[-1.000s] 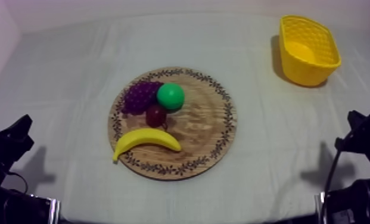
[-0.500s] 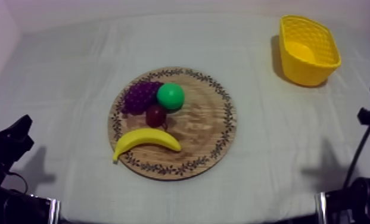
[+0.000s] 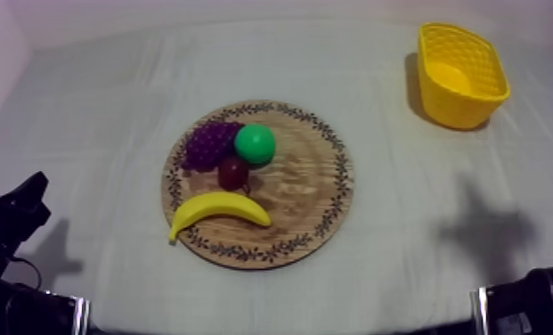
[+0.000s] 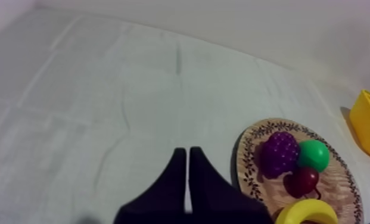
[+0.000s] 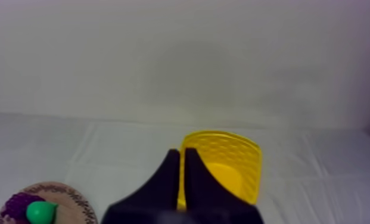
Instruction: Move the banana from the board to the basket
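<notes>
top view: one banana [image 3: 218,214], one basket [image 3: 465,109]

No text, label or number can be read.
The round wooden board [image 3: 308,198] bears only a leafy rim ornament; the yellow woven basket [image 3: 459,110] is plain.

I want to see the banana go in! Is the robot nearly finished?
Not started: the yellow toy banana lies on the round wooden board, and the yellow basket is empty. The left claw and right claw are shut on nothing. Grabbing, carrying and dropping remain.
</notes>
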Robot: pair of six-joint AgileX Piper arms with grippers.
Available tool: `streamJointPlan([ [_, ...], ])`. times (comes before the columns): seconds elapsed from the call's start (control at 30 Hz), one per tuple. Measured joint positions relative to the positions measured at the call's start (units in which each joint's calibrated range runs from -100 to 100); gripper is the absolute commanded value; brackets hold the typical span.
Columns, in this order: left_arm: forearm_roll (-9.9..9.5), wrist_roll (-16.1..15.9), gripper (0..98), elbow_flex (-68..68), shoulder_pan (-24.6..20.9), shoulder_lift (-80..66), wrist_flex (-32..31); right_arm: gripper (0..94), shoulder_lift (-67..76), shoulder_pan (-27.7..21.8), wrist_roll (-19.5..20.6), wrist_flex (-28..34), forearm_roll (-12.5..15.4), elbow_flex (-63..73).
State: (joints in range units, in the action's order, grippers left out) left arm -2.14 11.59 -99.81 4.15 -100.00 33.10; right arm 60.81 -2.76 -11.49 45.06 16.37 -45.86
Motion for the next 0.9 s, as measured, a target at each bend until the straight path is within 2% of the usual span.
streamJointPlan([
  [0.3,0.0,0.0,0.1,0.0,0.0,0.0,0.0,0.6,-18.1,8.12,-1.13,12.15,-1.43,19.36],
  [0.53,0.0,0.0,0.1,0.0,0.0,0.0,0.0,0.6,-26.29,13.05,-6.54,20.51,2.27,21.53],
  [0.9,0.0,0.0,0.1,0.0,0.0,0.0,-0.09,3.3,-36.73,24.01,-12.78,22.53,4.04,17.21],
])
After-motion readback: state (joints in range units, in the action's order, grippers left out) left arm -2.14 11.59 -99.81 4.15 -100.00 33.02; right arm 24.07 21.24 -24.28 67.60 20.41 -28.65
